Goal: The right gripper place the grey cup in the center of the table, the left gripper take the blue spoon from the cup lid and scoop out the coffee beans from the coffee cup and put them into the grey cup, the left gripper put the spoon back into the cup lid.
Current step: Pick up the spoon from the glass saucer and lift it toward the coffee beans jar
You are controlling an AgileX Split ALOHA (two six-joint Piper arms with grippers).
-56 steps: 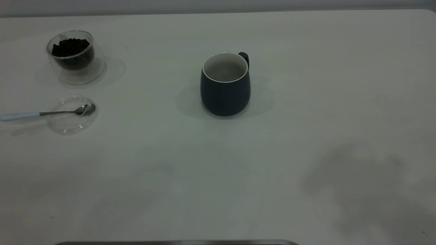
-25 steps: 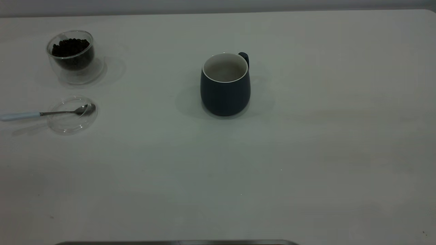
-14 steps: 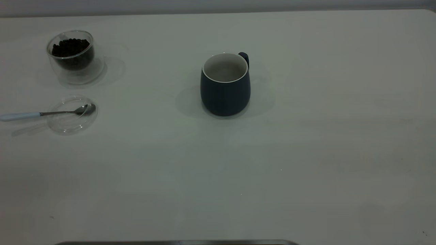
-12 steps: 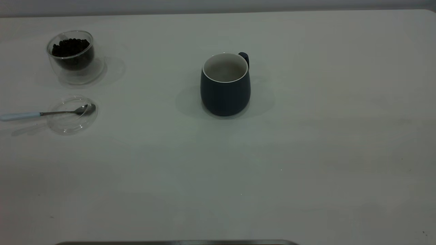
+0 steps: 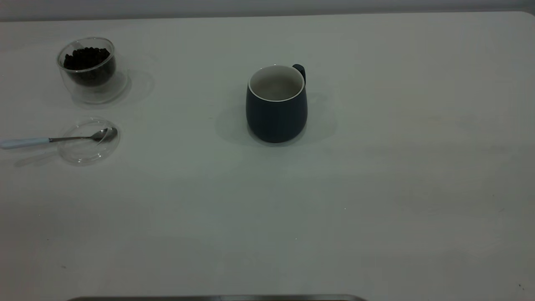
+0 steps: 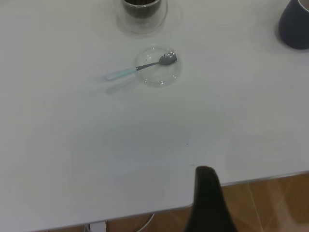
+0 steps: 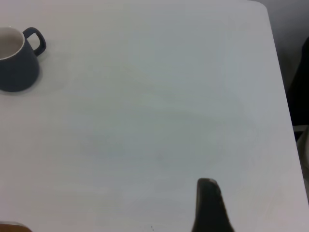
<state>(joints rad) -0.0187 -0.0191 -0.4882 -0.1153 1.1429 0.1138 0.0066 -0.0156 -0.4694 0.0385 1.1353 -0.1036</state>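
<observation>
The grey cup (image 5: 276, 103) stands upright and empty near the middle of the table (image 5: 376, 188), handle to the far side. It also shows in the right wrist view (image 7: 17, 60) and the left wrist view (image 6: 295, 24). The coffee cup (image 5: 88, 69), holding coffee beans (image 5: 85, 57), stands at the far left. The cup lid (image 5: 88, 141) lies in front of it. The blue spoon (image 5: 58, 139) rests with its bowl in the lid and its handle pointing left. The left gripper (image 6: 206, 170) hangs over the table's near edge, far from the spoon (image 6: 145, 67). The right gripper (image 7: 207, 182) is over bare table, far from the cup. Neither shows in the exterior view.
A dark strip (image 5: 217, 298) runs along the table's front edge. Wooden floor (image 6: 270, 203) shows past the table's edge in the left wrist view. The table's rounded corner (image 7: 260, 6) and a dark shape beyond it show in the right wrist view.
A dark shadow on the lower right of the table has faded away. The cup, lid, spoon and glass have not moved.
</observation>
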